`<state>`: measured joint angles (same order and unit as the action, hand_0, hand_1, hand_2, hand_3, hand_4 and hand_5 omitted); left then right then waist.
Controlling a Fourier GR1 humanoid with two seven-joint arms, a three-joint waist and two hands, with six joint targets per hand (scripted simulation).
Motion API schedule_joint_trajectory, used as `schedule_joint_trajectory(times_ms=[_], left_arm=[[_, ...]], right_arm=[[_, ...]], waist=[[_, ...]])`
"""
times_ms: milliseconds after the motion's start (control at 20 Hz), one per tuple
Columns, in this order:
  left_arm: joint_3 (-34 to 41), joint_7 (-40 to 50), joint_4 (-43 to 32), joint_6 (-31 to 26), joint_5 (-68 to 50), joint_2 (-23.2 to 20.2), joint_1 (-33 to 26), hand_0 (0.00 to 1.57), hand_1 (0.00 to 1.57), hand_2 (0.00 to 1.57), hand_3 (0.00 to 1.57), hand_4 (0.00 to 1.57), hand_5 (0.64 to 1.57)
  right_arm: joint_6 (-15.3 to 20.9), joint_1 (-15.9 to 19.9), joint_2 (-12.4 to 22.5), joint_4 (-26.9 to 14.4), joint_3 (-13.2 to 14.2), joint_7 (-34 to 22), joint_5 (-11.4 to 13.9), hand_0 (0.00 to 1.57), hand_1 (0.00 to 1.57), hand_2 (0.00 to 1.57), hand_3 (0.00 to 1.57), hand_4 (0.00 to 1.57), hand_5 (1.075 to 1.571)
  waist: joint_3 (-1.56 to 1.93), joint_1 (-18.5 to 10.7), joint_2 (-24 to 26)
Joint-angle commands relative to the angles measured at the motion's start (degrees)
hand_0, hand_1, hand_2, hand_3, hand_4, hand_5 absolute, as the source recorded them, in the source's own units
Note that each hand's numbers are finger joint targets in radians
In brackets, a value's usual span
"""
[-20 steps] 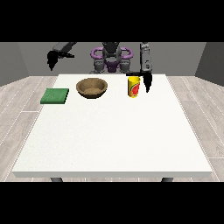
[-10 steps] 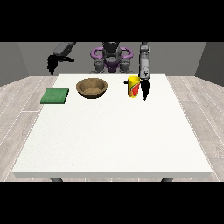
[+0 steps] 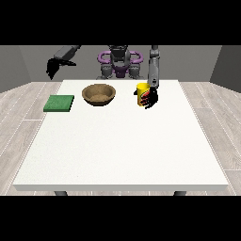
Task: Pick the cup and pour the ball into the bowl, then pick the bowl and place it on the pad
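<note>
A yellow cup (image 3: 140, 92) with a red mark stands upright on the white table (image 3: 122, 146), right of the brown bowl (image 3: 85, 92). I cannot see the ball. The hand at the view's right (image 3: 152, 98) hangs from its arm against the cup's right side, fingers spread and reaching across the cup's lower part. They are not clearly curled round it. The green pad (image 3: 59, 103) lies flat at the table's left, beside the bowl. The hand at the view's left (image 3: 52, 68) is raised off the table's far-left corner, fingers hanging down, holding nothing.
The robot's torso (image 3: 119, 63) stands behind the table's far edge. The table's wide near half stretches towards the camera. Grey plank floor surrounds the table.
The hand at the view's right has come down and leftwards until it meets the cup's side. The raised hand at the view's left has shifted only slightly. Cup, bowl and pad have not moved.
</note>
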<state>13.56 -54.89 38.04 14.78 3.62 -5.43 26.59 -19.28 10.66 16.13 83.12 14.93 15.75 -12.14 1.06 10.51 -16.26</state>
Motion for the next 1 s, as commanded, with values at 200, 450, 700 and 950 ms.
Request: schedule_joint_trajectory(times_ms=[200, 450, 700, 950], left_arm=[[-1.7, 0.8, -4.3, 7.8, 4.3, 2.0, -1.2, 1.33, 1.33, 1.57, 1.57, 1.5, 1.245], [-7.7, 15.8, -0.4, 11.3, 14.0, -8.0, 1.8, 1.38, 1.38, 1.57, 1.57, 1.57, 1.341], [-10.3, 31.6, -0.8, 8.6, 20.1, -17.6, 11.3, 1.46, 1.46, 1.57, 1.57, 1.57, 1.296], [-13.5, 39.0, -0.3, 7.9, 25.5, -17.7, 14.4, 1.47, 1.47, 1.57, 1.57, 1.57, 1.278]], right_arm=[[-1.3, -1.5, 1.7, 1.2, 1.0, -5.1, -2.4, 0.0, 0.0, 0.0, 0.0, 0.0, 1.57], [-0.3, -0.8, 2.6, -7.4, 2.0, -4.8, -0.1, 0.0, 0.0, 0.0, 0.0, 0.0, 1.569], [-2.3, -2.1, 2.3, -11.3, 2.3, -2.9, -0.6, 0.0, 0.0, 0.0, 0.0, 0.0, 1.569], [0.0, -0.8, 0.5, -11.9, 1.6, -3.5, 0.1, 0.0, 0.0, 0.0, 0.0, 0.0, 1.568]], waist=[[-1.09, 1.3, 3.6], [-0.88, -4.7, 12.0], [-0.86, -3.5, 14.3], [-1.03, -4.2, 15.4]])
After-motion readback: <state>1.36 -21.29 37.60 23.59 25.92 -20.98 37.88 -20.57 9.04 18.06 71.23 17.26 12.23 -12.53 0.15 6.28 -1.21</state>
